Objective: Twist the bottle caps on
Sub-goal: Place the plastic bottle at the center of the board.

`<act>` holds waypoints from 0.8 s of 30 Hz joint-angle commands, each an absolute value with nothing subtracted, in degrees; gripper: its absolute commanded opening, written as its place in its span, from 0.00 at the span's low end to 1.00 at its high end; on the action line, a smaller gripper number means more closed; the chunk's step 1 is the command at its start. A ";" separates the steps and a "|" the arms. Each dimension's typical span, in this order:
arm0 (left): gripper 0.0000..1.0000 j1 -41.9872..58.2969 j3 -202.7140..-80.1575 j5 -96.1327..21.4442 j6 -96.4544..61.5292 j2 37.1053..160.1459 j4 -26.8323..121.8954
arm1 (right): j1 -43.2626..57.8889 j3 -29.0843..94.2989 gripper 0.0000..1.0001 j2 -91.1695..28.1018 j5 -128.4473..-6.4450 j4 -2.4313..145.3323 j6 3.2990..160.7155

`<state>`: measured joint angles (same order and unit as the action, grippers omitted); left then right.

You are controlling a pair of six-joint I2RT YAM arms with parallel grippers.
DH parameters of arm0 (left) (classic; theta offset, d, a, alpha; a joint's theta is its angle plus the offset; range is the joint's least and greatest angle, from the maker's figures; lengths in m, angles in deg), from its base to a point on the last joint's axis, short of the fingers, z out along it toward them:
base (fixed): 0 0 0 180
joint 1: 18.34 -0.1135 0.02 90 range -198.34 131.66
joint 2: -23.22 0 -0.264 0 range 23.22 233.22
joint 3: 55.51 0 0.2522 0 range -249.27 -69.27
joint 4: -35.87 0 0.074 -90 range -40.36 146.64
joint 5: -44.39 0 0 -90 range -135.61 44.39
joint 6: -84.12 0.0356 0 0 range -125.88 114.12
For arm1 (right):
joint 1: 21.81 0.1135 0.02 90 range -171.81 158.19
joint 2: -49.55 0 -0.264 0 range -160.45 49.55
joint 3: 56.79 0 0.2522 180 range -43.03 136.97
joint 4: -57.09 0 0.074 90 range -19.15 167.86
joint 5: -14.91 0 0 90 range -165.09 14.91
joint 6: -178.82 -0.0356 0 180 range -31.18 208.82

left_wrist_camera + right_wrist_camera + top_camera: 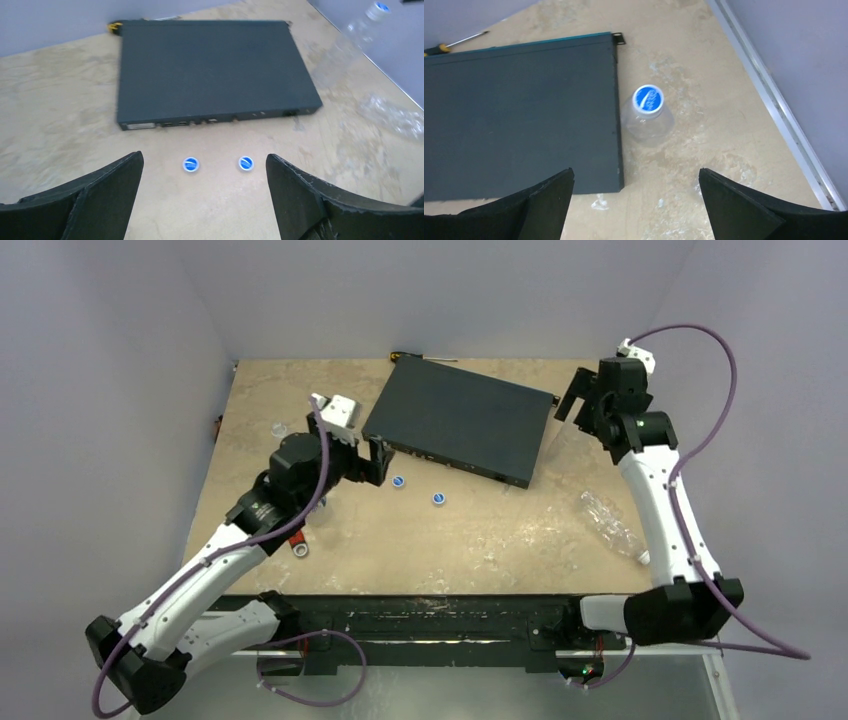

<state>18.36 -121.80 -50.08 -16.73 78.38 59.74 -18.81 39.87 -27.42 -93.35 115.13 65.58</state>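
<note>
Two loose blue bottle caps (398, 481) (438, 498) lie on the table in front of the black box. In the left wrist view the same caps (190, 164) (245, 162) sit side by side just beyond my left gripper (204, 157), which is open and empty. My left gripper (378, 462) hangs just left of them. A clear bottle (646, 122) stands upright with a blue cap (648, 97) on it, beside the box's corner. My right gripper (636, 172) is above and short of it, open and empty. Another clear bottle (612, 525) lies on its side at the right.
The flat black box (460, 420) fills the back middle of the table. A screwdriver (420, 358) lies behind it. A red-handled wrench (298, 543) lies under my left arm. Crumpled clear plastic (392, 115) lies near the right edge. A metal rail (774, 100) borders the table's right side.
</note>
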 commanded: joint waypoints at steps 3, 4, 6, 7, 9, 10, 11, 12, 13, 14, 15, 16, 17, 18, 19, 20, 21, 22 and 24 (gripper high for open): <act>0.90 17.89 -130.88 -78.95 -25.02 73.38 80.11 | -5.96 35.59 0.98 -20.18 -90.74 117.42 61.28; 0.90 17.92 -130.65 -81.61 -26.04 72.84 82.46 | -3.57 35.11 0.98 -19.81 -90.38 117.24 60.35; 0.90 17.84 -129.94 -85.14 -28.94 72.30 86.54 | 0.73 34.20 0.98 -19.53 -89.38 116.12 58.90; 0.90 17.79 -129.42 -86.54 -30.57 72.22 88.67 | 2.64 33.96 0.98 -19.72 -88.89 115.51 58.41; 0.90 17.85 -127.64 -90.35 -34.73 71.84 92.21 | 6.02 33.77 0.98 -20.65 -88.11 114.07 57.82; 0.92 17.84 -126.14 -91.77 -36.38 71.19 93.09 | 7.37 33.79 0.98 -21.32 -87.95 113.49 57.80; 0.95 17.83 -124.41 -92.40 -37.75 70.35 93.28 | 8.52 33.87 0.98 -22.02 -87.69 113.03 57.92; 0.96 17.82 -122.70 -92.37 -38.70 69.42 92.55 | 9.45 33.90 0.98 -22.60 -87.43 112.51 58.15; 0.97 17.79 -120.77 -91.80 -39.49 68.56 91.28 | 10.10 33.84 0.98 -23.12 -87.10 111.84 58.41; 0.98 17.78 -118.97 -90.93 -39.33 67.89 88.90 | 10.64 33.73 0.98 -23.48 -86.64 111.12 58.68; 0.99 17.82 -117.24 -90.56 -39.25 67.68 87.16 | 11.03 33.63 0.98 -23.89 -86.08 110.44 58.90; 1.00 17.86 -115.69 -90.94 -39.66 67.87 85.62 | 11.32 33.54 0.98 -24.19 -85.58 109.82 59.08; 1.00 17.79 -114.55 -91.48 -40.02 68.46 84.54 | 11.65 33.52 0.98 -24.46 -85.07 109.27 59.23; 1.00 17.79 -113.06 -92.10 -40.29 69.14 82.72 | 12.03 33.41 0.98 -24.65 -84.57 108.81 59.40; 1.00 17.82 -111.47 -93.00 -40.14 69.63 80.82 | 12.41 33.33 0.98 -24.78 -84.29 108.34 59.61; 1.00 17.78 -109.72 -93.66 -39.35 69.59 77.91 | 12.74 33.16 0.98 -24.80 -83.97 107.84 59.76; 1.00 17.79 -108.02 -94.25 -38.95 69.42 75.34 | 13.07 32.99 0.98 -24.87 -83.80 107.44 59.85; 1.00 17.71 -106.55 -95.02 -38.58 69.48 72.81 | 13.41 32.73 0.98 -24.89 -83.71 107.16 59.89; 1.00 17.20 -104.54 -96.15 -38.62 70.69 68.95 | 13.85 31.84 0.98 -24.85 -83.47 106.29 59.91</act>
